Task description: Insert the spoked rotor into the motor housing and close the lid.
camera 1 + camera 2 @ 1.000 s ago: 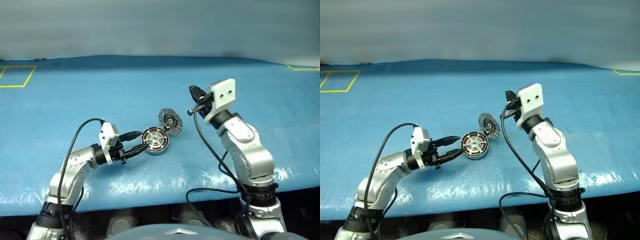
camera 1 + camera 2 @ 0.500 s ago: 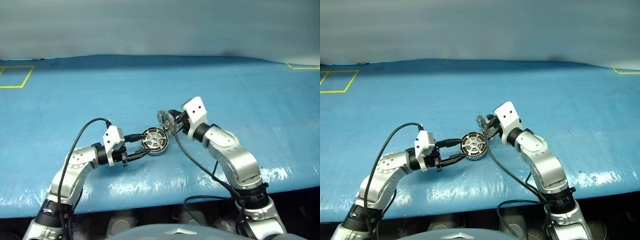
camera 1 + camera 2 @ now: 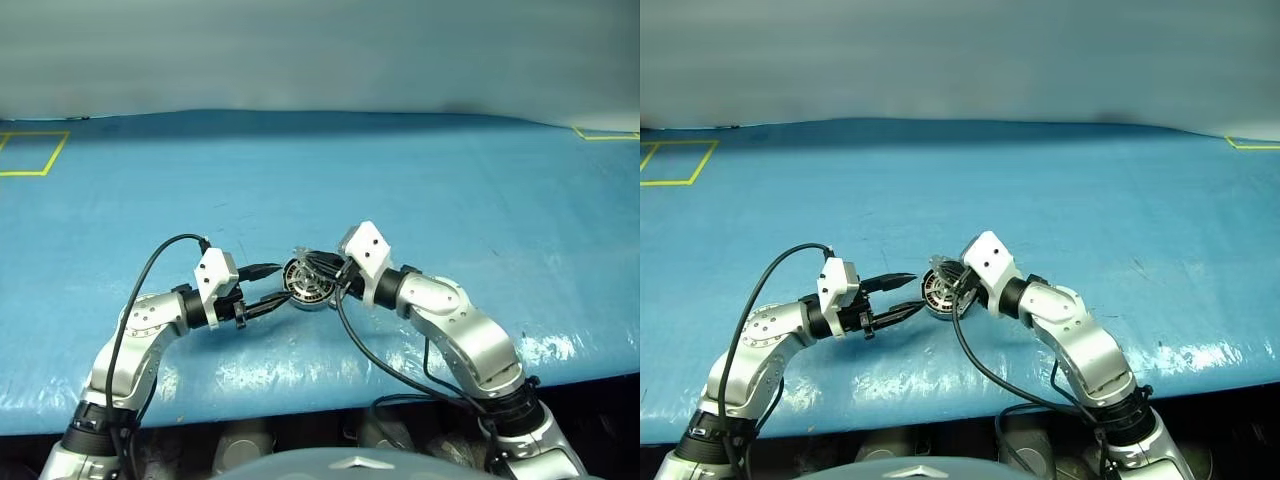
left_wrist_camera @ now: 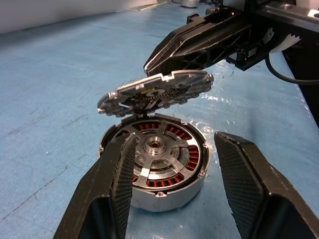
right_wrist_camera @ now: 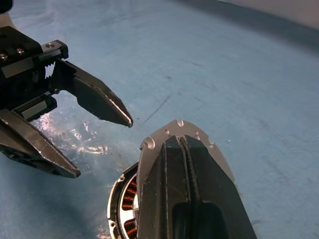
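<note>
Both grippers meet at the motor housing (image 4: 155, 172) near the front middle of the blue table (image 3: 450, 180). Right gripper (image 5: 185, 164) has its two black fingers pressed flat together, and their tips lie on the plain outer face of the lid (image 4: 154, 93), which is tilted partway down over the housing, hinged at the far rim and not yet flat. From the left wrist view the lid's ribbed inner face hangs above the housing with a gap showing on the near side.

Inside the housing sits the spoked rotor (image 4: 152, 149), its silver spokes and small hub lying level within the ring of copper-brown windings. The housing stands upright on the table.

Left gripper (image 3: 283, 287) has its fingers spread, both tips at the left side of the housing; one finger (image 4: 119, 174) is close against the housing's wall, the other stands a little apart. Whether either finger actually touches the wall I cannot tell.

Farther out, yellow tape lines (image 3: 30, 155) mark the table's far left corner, with another piece of yellow tape (image 3: 605, 134) at the far right.
</note>
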Controlling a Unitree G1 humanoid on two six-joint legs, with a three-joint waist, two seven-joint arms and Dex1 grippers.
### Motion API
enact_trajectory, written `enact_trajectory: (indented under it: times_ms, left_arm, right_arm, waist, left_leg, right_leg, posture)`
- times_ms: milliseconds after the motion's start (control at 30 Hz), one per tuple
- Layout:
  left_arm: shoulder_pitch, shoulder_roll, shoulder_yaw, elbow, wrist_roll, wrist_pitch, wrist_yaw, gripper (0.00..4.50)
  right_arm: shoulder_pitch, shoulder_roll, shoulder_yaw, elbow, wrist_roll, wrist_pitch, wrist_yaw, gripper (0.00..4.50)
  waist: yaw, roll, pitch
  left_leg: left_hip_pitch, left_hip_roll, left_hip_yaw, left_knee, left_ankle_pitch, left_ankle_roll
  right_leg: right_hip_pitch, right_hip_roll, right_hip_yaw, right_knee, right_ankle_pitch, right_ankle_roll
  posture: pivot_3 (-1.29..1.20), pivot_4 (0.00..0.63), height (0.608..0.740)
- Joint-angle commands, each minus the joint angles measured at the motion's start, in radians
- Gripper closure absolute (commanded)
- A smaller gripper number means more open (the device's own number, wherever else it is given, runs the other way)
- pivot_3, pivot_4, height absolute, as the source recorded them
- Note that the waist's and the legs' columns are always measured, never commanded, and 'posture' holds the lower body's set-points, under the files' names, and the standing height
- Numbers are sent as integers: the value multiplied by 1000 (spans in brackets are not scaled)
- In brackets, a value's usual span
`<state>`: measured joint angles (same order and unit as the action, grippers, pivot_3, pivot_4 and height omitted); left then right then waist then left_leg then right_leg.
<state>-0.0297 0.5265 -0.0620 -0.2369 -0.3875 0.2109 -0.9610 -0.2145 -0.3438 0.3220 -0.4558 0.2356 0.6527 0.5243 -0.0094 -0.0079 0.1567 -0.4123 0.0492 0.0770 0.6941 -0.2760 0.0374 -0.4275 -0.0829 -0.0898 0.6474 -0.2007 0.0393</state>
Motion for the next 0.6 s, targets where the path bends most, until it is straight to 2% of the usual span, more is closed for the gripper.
enact_trajectory:
  times_ms: [33, 400, 600]
  left_arm:
    - [2, 6, 2, -41, -15, -1, -2, 1853]
    - [2, 14, 3, -34, -11, -3, -2, 1853]
    - [2, 10, 1, -30, -10, -11, -1, 1853]
  right_arm:
    - [23, 2, 12, 43, -24, -12, -14, 4500]
    - [41, 22, 84, 114, -80, -35, -7, 4500]
    - [47, 64, -6, 31, 13, -128, 39, 4500]
  waist:
    - [1, 0, 0]
    - [-1, 0, 0]
    - [-1, 0, 0]
  left_leg:
    - [0, 0, 0, 0, 0, 0]
    - [1, 3, 0, 1, 1, -1]
    - [0, 3, 0, 1, 1, -1]
  right_leg:
    - [0, 0, 0, 0, 0, 0]
    - [0, 3, 0, 0, -2, -4]
    - [0, 3, 0, 0, -2, -4]
  posture:
    - [0, 150, 740]
    - [0, 150, 740]
    - [0, 150, 740]
